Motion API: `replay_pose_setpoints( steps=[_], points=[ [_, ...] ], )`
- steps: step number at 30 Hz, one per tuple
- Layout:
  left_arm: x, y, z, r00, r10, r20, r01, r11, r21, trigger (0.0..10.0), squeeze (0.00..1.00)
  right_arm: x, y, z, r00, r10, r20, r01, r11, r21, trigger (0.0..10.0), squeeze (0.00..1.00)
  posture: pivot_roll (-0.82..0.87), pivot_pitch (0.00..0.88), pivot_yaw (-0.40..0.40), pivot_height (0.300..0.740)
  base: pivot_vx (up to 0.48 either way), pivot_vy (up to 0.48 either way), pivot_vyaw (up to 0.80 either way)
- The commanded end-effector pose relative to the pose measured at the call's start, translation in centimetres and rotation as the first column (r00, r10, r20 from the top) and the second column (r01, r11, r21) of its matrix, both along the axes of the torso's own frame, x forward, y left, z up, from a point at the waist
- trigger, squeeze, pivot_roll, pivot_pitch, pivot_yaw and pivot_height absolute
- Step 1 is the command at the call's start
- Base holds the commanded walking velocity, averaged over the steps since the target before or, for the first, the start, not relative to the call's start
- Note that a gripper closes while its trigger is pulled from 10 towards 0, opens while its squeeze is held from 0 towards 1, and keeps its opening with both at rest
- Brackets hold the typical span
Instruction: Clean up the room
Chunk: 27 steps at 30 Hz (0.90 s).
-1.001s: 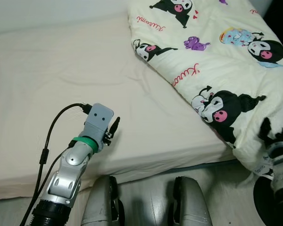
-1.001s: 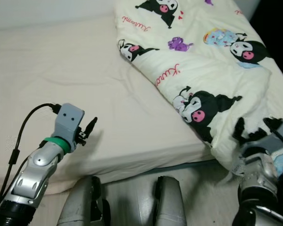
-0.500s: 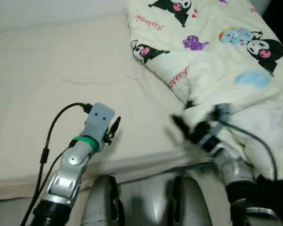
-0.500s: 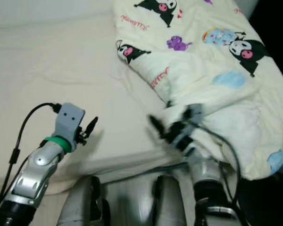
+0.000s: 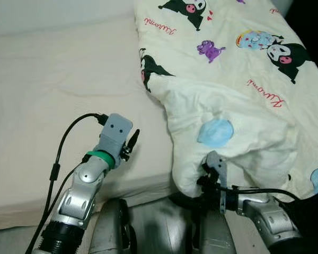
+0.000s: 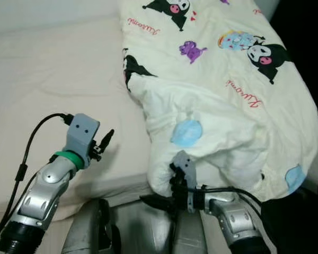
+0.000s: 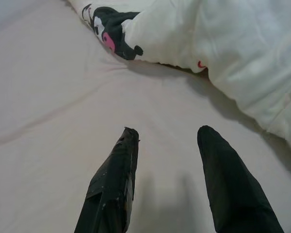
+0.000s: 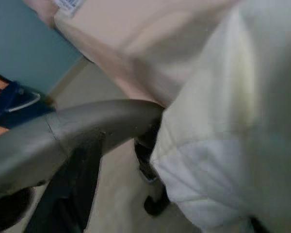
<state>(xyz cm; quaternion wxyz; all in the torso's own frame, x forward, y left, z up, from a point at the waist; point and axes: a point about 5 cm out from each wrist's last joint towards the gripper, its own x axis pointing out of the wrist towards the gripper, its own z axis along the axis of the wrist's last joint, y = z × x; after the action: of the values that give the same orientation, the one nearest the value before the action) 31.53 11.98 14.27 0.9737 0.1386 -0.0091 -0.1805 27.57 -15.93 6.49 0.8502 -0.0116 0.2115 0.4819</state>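
A cream comforter (image 5: 228,69) printed with black cartoon figures covers the right half of the bed and hangs over its front edge. My right gripper (image 5: 183,198) is low at that front edge, pointing left under a folded-over corner of the comforter and open. The right wrist view has the cream fabric (image 8: 223,121) pressed close. The bare beige sheet (image 5: 53,79) covers the bed's left half. Above it, near the front edge, my left gripper (image 5: 132,138) points toward the comforter. Its fingers (image 7: 111,184) are open with nothing between them.
My two grey legs (image 5: 114,227) stand against the bed's front edge, one of them close under the right gripper (image 8: 63,141). A black cable (image 5: 61,153) loops off the left wrist. A dark gap (image 5: 314,32) runs along the bed's right side.
My right arm has swung from the bed's right front corner to the left along the front edge. The comforter's hanging corner came with it and now lies folded over. The left arm barely moved.
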Motion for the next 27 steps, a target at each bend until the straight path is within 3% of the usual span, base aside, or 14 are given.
replay_pose_setpoints(
  steps=[1,2,4,5,8,9,10,12,14,18,19,22,26,27],
  points=[
    [-0.2,0.2,-0.8,1.000,-0.003,-0.030,0.003,1.000,0.005,10.0,0.00,0.1,-0.4,-2.0,0.997,-0.082,-0.011,0.080,0.988,-0.134,10.0,0.00,-0.01,0.172,0.135,0.605,0.000,0.000,0.00],
    [-0.2,0.2,-0.8,1.000,-0.003,-0.030,0.003,1.000,0.005,10.0,0.00,0.1,-0.4,-2.0,0.997,-0.082,-0.011,0.080,0.988,-0.134,10.0,0.00,-0.01,0.172,0.135,0.605,0.000,0.000,0.00],
    [-0.2,0.0,-0.8,0.999,-0.009,-0.031,0.010,1.000,0.004,10.0,0.00,0.7,-1.2,-3.2,0.992,-0.084,0.098,0.117,0.906,-0.408,10.0,0.00,-0.01,0.172,0.137,0.605,0.000,0.000,0.00],
    [-0.2,0.0,-0.8,0.999,-0.011,-0.031,0.011,1.000,0.005,10.0,0.00,0.8,-1.2,-3.2,0.990,-0.040,0.137,0.101,0.876,-0.471,10.0,0.00,-0.01,0.172,0.139,0.605,0.000,0.000,0.00],
    [-0.2,0.0,-0.8,0.999,-0.012,-0.031,0.012,1.000,0.005,10.0,0.00,0.9,-1.0,-2.8,0.986,-0.011,0.166,0.093,0.863,-0.497,10.0,0.00,-0.01,0.172,0.139,0.605,0.000,0.000,0.00],
    [-0.1,-0.1,-0.7,0.999,-0.012,-0.030,0.013,1.000,0.004,10.0,0.00,1.0,-0.5,-1.7,0.974,0.050,0.220,0.064,0.874,-0.481,10.0,0.00,-0.02,0.171,0.139,0.605,0.000,0.000,0.00],
    [-0.1,-0.1,-0.7,0.999,-0.013,-0.030,0.013,1.000,0.004,10.0,0.00,1.1,0.5,0.1,0.960,0.065,0.272,0.043,0.927,-0.374,10.0,0.00,-0.02,0.171,0.138,0.605,0.000,0.000,0.00],
    [-0.1,-0.1,-0.7,0.999,-0.013,-0.030,0.013,1.000,0.004,10.0,0.00,1.1,0.5,0.1,0.960,0.065,0.272,0.043,0.927,-0.374,10.0,0.00,-0.02,0.171,0.138,0.605,0.000,0.000,0.00],
    [-0.1,-0.2,-0.8,0.999,-0.015,-0.029,0.015,1.000,0.004,10.0,0.00,0.7,2.0,3.9,0.938,0.098,0.333,-0.047,0.986,-0.157,10.0,0.00,-0.02,0.171,0.138,0.605,0.000,0.000,0.00],
    [-0.1,-0.3,-0.8,0.999,-0.017,-0.030,0.017,1.000,0.003,10.0,0.00,-0.6,2.9,6.3,0.930,0.183,0.318,-0.183,0.983,-0.031,10.0,0.00,-0.03,0.170,0.134,0.605,0.000,0.000,0.00],
    [-0.1,-0.4,-0.8,0.999,-0.020,-0.030,0.020,1.000,0.002,10.0,0.00,-2.2,3.6,7.3,0.916,0.291,0.275,-0.306,0.952,0.014,10.0,0.00,-0.03,0.171,0.131,0.605,0.000,0.000,0.00],
    [-0.1,-0.3,-0.8,0.999,-0.019,-0.030,0.019,1.000,0.002,10.0,0.00,-3.4,3.4,6.9,0.913,0.348,0.212,-0.360,0.933,0.021,10.0,0.00,-0.03,0.170,0.126,0.605,0.000,0.000,0.00],
    [-0.1,-0.2,-0.9,0.999,-0.015,-0.030,0.015,1.000,0.004,10.0,0.00,-4.5,1.7,4.7,0.938,0.337,0.077,-0.336,0.942,-0.020,10.0,0.00,-0.03,0.170,0.121,0.605,0.000,0.000,0.00],
    [-0.1,-0.2,-0.9,0.999,-0.013,-0.030,0.013,1.000,0.004,10.0,0.00,-3.3,0.2,2.7,0.981,0.192,0.038,-0.188,0.978,-0.091,10.0,0.00,-0.04,0.167,0.111,0.605,0.000,0.000,0.00]
  ],
)
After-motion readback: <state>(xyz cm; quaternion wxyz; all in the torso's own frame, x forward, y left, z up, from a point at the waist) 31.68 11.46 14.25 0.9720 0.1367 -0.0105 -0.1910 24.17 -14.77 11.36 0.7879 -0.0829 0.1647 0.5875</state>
